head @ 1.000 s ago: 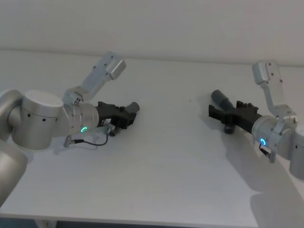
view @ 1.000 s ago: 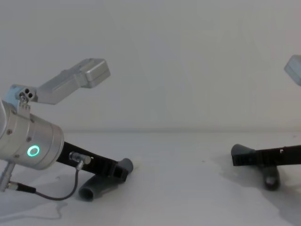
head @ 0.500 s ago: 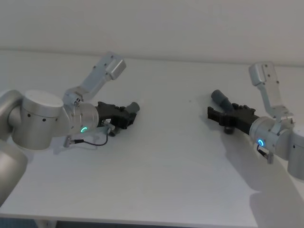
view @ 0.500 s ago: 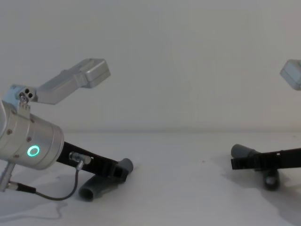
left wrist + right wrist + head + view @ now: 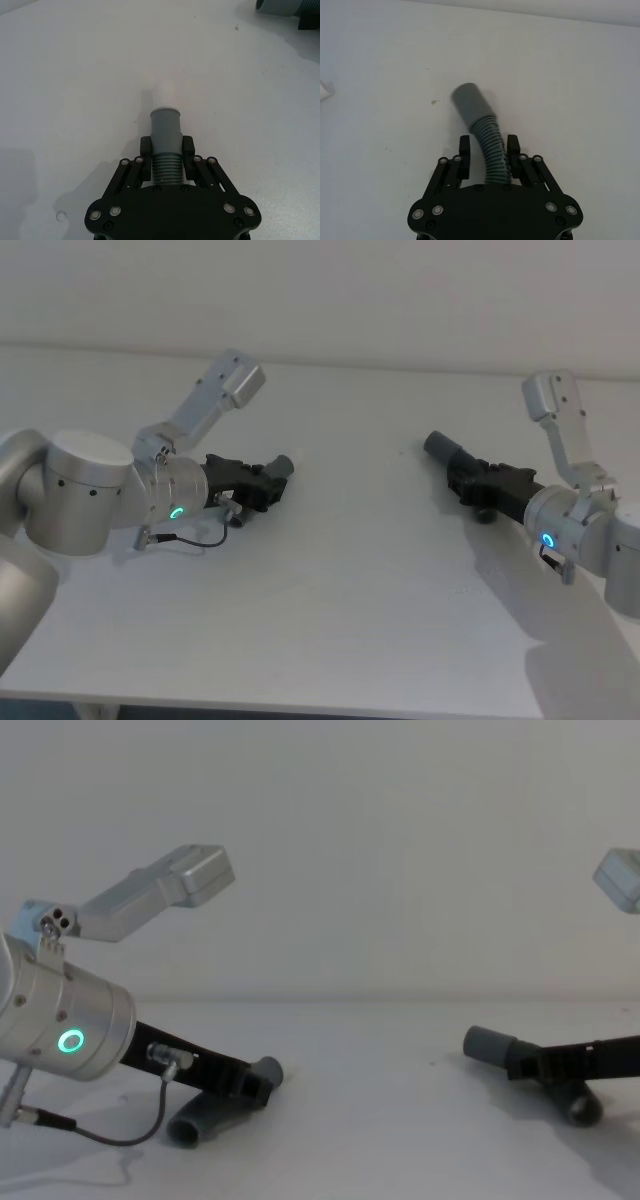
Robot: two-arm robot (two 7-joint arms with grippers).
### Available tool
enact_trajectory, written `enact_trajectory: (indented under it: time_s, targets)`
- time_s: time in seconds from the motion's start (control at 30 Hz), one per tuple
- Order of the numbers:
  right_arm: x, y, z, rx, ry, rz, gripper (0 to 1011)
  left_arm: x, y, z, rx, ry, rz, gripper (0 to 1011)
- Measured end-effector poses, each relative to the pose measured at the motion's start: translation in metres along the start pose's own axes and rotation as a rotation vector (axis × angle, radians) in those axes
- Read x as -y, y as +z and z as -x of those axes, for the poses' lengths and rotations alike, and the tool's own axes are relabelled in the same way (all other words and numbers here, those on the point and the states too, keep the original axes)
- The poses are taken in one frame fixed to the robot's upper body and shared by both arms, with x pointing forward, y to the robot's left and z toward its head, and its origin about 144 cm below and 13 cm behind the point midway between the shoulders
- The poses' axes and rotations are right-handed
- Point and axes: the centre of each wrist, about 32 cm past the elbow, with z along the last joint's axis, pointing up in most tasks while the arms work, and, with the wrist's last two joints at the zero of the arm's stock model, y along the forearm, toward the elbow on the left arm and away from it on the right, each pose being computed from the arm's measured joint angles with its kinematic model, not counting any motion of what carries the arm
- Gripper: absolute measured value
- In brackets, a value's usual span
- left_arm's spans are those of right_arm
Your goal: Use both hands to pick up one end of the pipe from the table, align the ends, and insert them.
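On the white table [image 5: 350,590] my left gripper [image 5: 262,485] is shut on one pipe piece [image 5: 165,165]. Its grey cuff sticks out past the fingers, and its other tip [image 5: 195,1125] rests on the table. At the right, my right gripper [image 5: 470,483] is closing on the ribbed part of the second pipe piece [image 5: 492,147]. That piece's smooth grey cuff [image 5: 440,447] points toward the left arm, and from the side the cuff [image 5: 488,1043] sits slightly above the surface. A wide stretch of table separates the two ends.
A thin cable [image 5: 120,1135] loops under the left wrist near the table. The pale wall [image 5: 400,290] runs along the table's far edge. The table's front edge [image 5: 300,702] lies close to me.
The right gripper is closing on its pipe piece and the cuff has swung left, toward the middle. The left arm and its piece have not moved.
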Motion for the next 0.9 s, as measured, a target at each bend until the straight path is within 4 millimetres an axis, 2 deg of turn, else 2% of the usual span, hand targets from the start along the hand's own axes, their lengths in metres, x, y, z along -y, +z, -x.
enact_trajectory:
  time_s: [0.03, 0.13, 0.17, 0.3, 0.9]
  targets:
    - [0.0000, 0.0000, 0.0000, 0.000, 0.000, 0.000, 435, 0.0000, 0.0000, 0.0000, 0.000, 0.000, 0.000, 348]
    - [-0.0002, 0.0000, 0.0001, 0.000, 0.001, 0.001, 322, 0.0000, 0.0000, 0.0000, 0.000, 0.000, 0.000, 348]
    - [-0.0002, 0.0000, 0.0001, 0.000, 0.001, 0.001, 322, 0.0000, 0.0000, 0.0000, 0.000, 0.000, 0.000, 348]
    - [-0.0003, 0.0000, 0.0002, 0.000, 0.001, 0.001, 204, 0.0000, 0.0000, 0.0000, 0.000, 0.000, 0.000, 348]
    - [0.0007, -0.0016, 0.0019, 0.001, 0.014, -0.044, 184, -0.0019, 0.0040, 0.0017, 0.029, 0.012, 0.041, 348]
